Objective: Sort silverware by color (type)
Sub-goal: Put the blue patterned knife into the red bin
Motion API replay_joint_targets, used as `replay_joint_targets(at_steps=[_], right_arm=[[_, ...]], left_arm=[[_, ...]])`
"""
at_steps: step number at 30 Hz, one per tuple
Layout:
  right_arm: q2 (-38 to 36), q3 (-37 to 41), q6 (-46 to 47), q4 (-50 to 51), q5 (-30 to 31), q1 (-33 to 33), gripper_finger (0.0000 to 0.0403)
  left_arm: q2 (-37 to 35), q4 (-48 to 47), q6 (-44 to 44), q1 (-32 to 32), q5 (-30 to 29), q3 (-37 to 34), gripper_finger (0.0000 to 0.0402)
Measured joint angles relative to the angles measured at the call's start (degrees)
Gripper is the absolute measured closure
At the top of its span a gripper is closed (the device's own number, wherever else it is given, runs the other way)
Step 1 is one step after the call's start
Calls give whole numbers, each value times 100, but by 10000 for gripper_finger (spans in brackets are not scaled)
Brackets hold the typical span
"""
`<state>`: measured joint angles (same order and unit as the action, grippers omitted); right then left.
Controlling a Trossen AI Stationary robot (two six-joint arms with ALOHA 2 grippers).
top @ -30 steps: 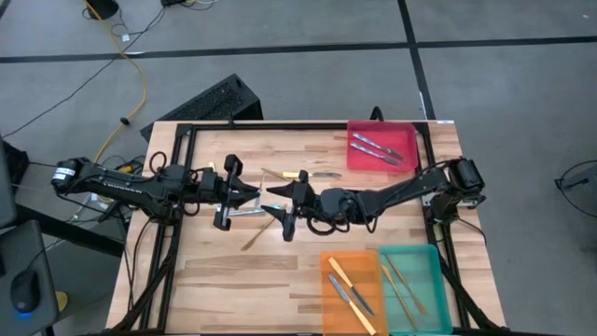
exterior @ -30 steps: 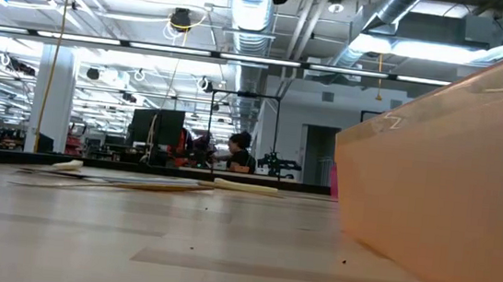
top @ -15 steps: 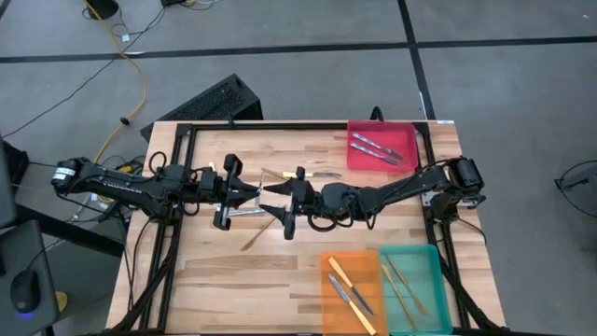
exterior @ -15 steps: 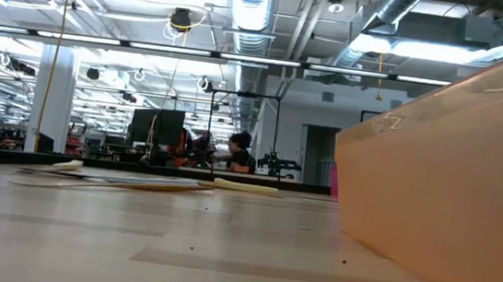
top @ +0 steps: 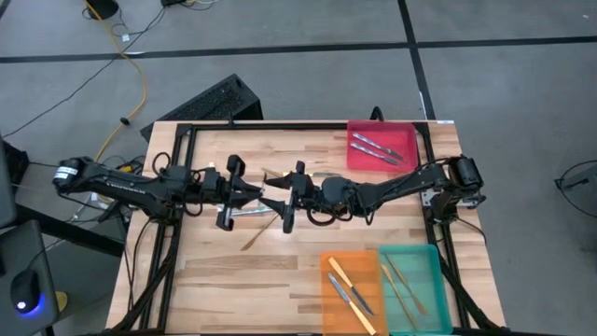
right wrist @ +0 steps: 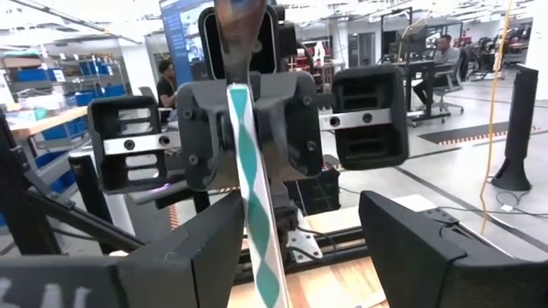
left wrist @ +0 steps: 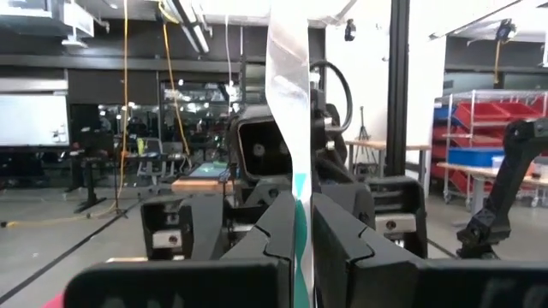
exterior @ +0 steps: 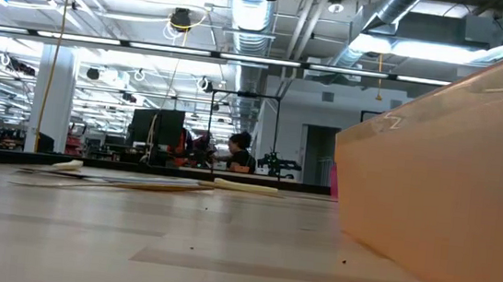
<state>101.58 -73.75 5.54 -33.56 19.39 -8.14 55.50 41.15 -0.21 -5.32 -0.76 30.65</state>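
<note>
Mid-table, the left gripper (top: 259,194) is clamped tight on a teal-striped utensil (right wrist: 253,197), holding it up to the right gripper (top: 280,194), whose fingers stand wide around it. Partly sorted, I'd say: two pieces lie in the red tray (top: 408,161), several in the orange tray (top: 328,289) and teal tray (top: 432,280). A few loose utensils (top: 258,233) remain on the table (top: 215,271).

Trays: 3 rectangular plastic ones: 1 red tray (top: 403,131), 1 orange tray (top: 328,291), 1 teal tray (top: 427,280). Utensils: 2 silver-ended in red (top: 378,147), 2 in orange both yellow-handled (top: 347,289), 2 plain tan wood in teal (top: 401,285). Loose on wood counter (top: 205,271): approx 3 visible, others poss. hidden under arms. 1 teal-white striped-handle utensil (right wrist: 253,197) off the counter. Dark robot arms: 2.
</note>
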Motion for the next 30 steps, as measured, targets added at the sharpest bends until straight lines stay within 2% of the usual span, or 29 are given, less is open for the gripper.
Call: replay_joint_targets(at_steps=[7,11,15,21,27,30], right_arm=[[-2,-1,-2,74,-1,-6,149],[-2,-1,-4,110,1,-9,173],[-2,-1,-2,107,1,-13,235],[-2,-1,-30,126,1,-22,367],[-2,-1,151,183,112,-22,369],[-2,-1,200,209,214,-53,369]], left_arm=[[276,275,20,0,2,0,395],[274,283,22,0,-7,0,395],[275,281,-9,2,-50,0,395],[351,301,-118,8,-118,0,395],[373,290,-226,8,-124,0,393],[374,225,-335,7,-282,0,380]])
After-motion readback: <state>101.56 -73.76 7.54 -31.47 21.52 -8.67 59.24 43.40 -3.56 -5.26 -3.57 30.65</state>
